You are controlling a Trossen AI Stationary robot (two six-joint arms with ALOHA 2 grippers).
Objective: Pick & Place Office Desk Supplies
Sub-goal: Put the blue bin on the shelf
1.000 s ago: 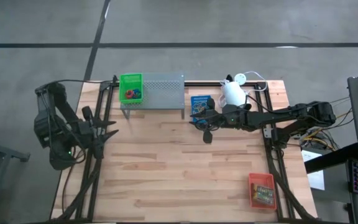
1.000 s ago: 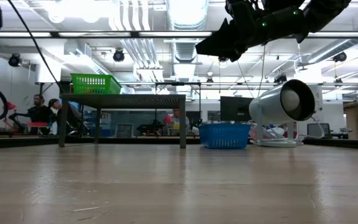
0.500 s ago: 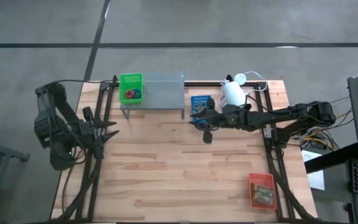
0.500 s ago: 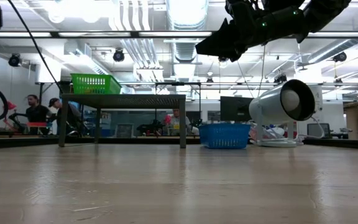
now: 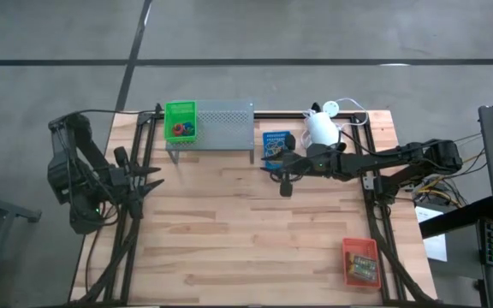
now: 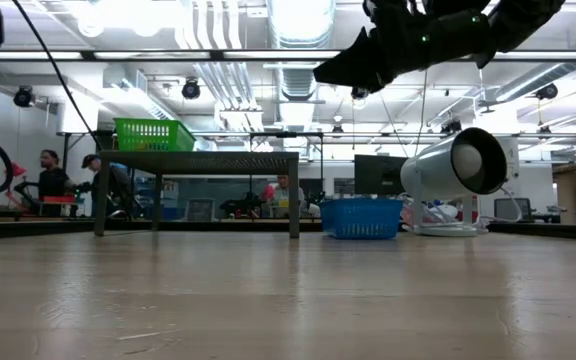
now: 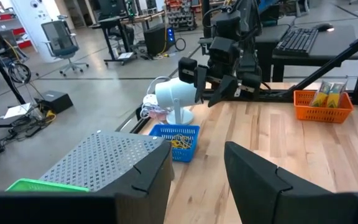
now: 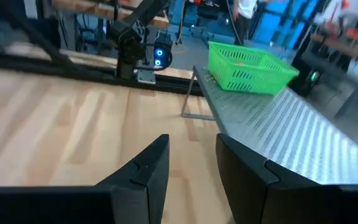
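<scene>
A green tray (image 5: 180, 121) with red and blue loops in it stands on the left end of the grey perforated shelf (image 5: 221, 125). To the shelf's right, a blue tray (image 5: 276, 142) with tan rubber bands rests on the table. An orange tray (image 5: 360, 261) holding two printed card boxes sits at the near right corner. My right gripper (image 5: 274, 169) hovers open just near of the blue tray, high above the table, pointing toward the left edge. My left gripper (image 5: 152, 180) stands open over the table's left edge. Nothing lies between either pair of fingers (image 7: 148, 180) (image 8: 145, 168).
A white lamp (image 5: 321, 127) stands beside the blue tray at the far right, with its cable behind it. The shelf stands on legs at the far edge. The wooden tabletop (image 5: 246, 231) spreads bare through the middle and near left. People sit in the room beyond.
My right gripper has rolled a little about the line it points along, without travelling. Nothing on the table has moved.
</scene>
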